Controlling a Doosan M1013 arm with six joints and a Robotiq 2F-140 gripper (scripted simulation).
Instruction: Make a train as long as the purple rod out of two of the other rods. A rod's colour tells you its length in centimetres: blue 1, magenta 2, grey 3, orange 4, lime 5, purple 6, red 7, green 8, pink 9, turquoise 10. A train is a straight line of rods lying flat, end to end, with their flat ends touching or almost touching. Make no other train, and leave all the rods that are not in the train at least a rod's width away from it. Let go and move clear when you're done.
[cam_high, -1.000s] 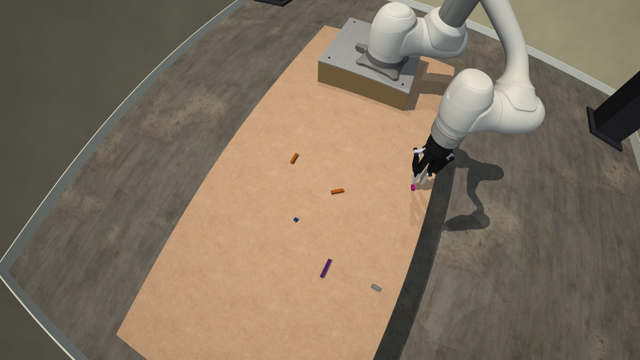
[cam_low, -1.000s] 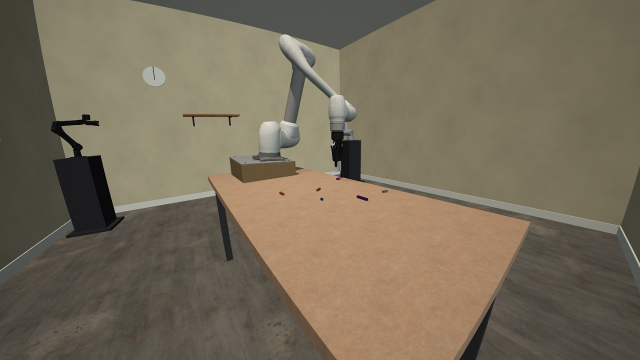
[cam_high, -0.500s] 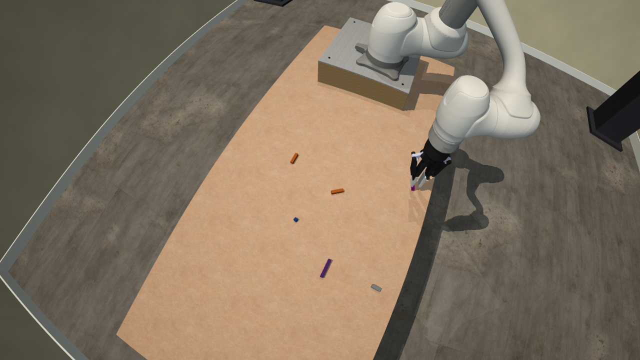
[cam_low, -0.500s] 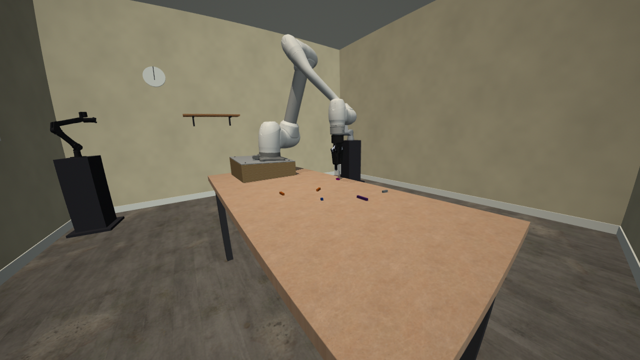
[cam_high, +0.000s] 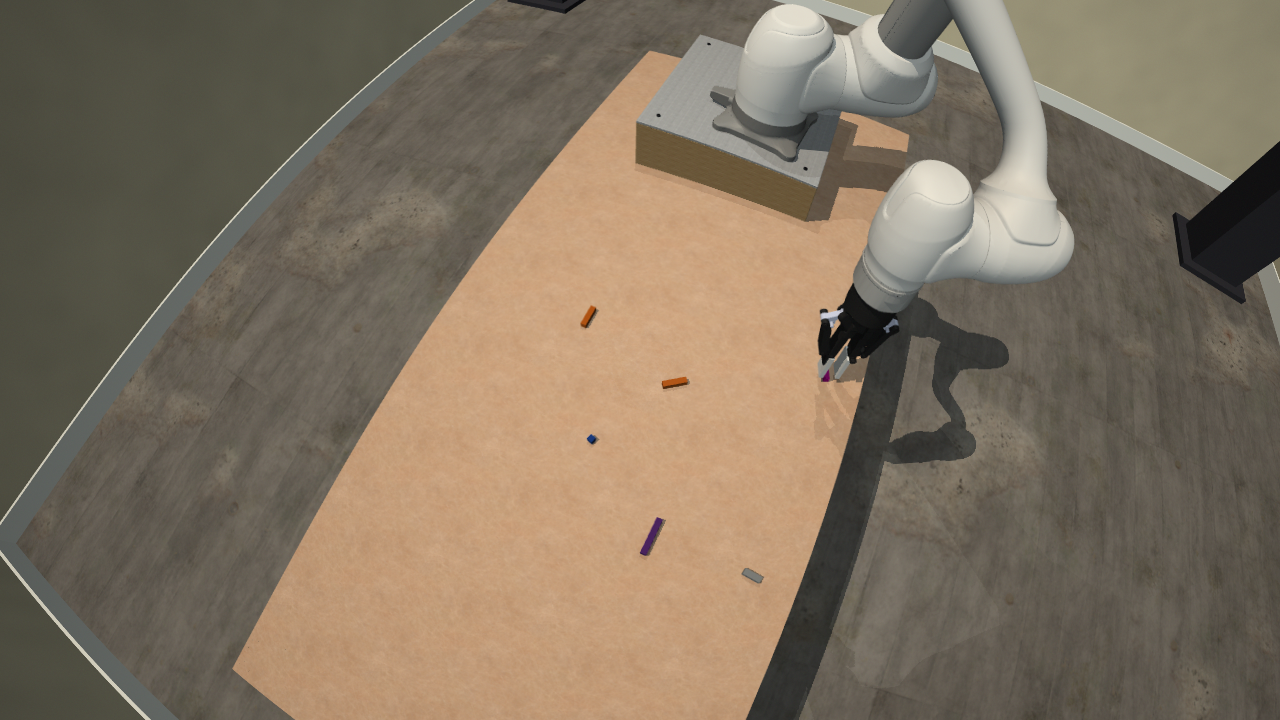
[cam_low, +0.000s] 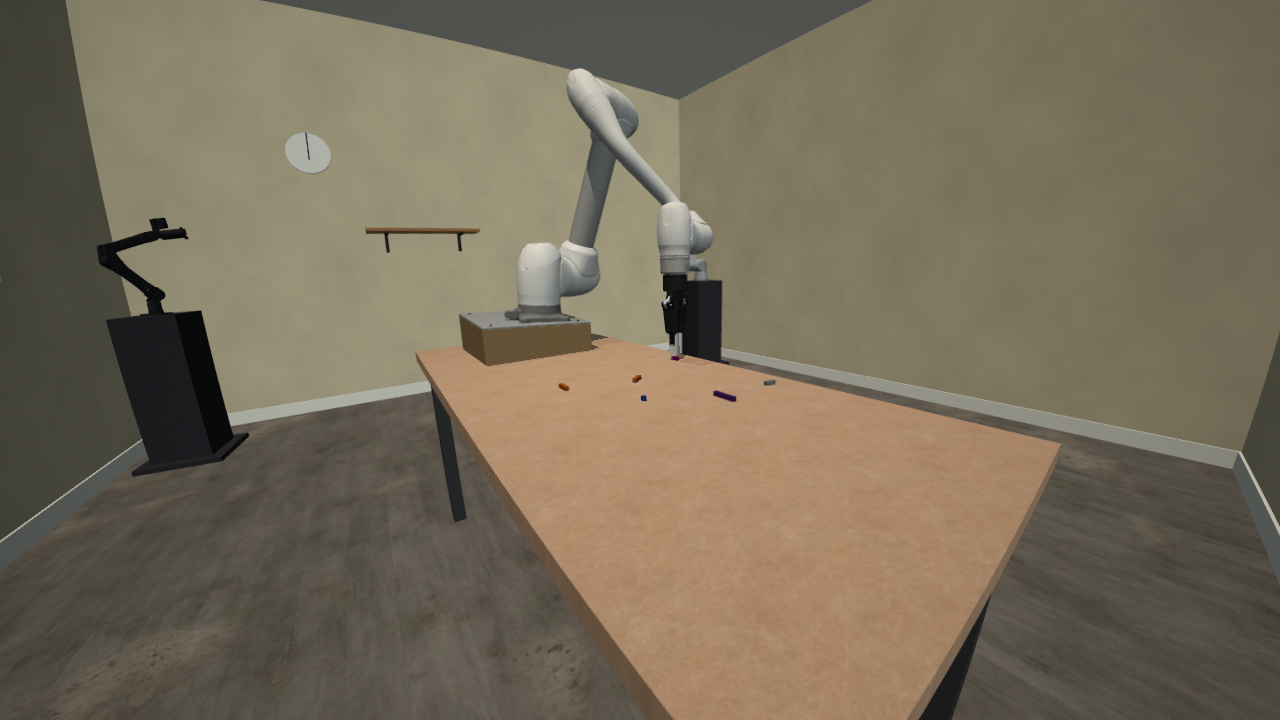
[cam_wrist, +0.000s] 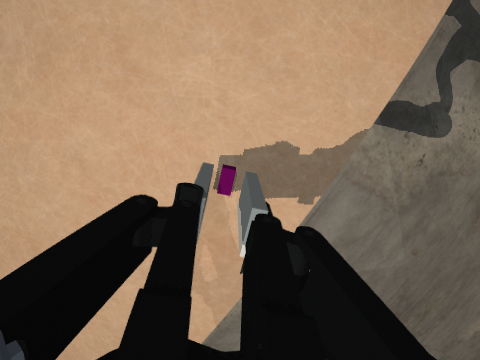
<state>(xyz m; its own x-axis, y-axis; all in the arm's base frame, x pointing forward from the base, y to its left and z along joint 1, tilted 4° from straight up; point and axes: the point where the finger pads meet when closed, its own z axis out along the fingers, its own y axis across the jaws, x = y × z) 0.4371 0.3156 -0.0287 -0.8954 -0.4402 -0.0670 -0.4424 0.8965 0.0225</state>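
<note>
gripper (cam_wrist: 226, 202) part-open over magenta rod (cam_wrist: 227, 180), near table edge (cam_wrist: 334, 170)

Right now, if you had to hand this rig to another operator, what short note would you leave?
Tool: partly open, holding nothing, fingers on either side of the magenta rod near the table edge.
Lying apart on the table: far orange rod, near orange rod, blue rod, purple rod, grey rod.
Done: no train yet.
Left: grip the magenta rod, lay it end to end with one orange rod, away from the others.
</note>
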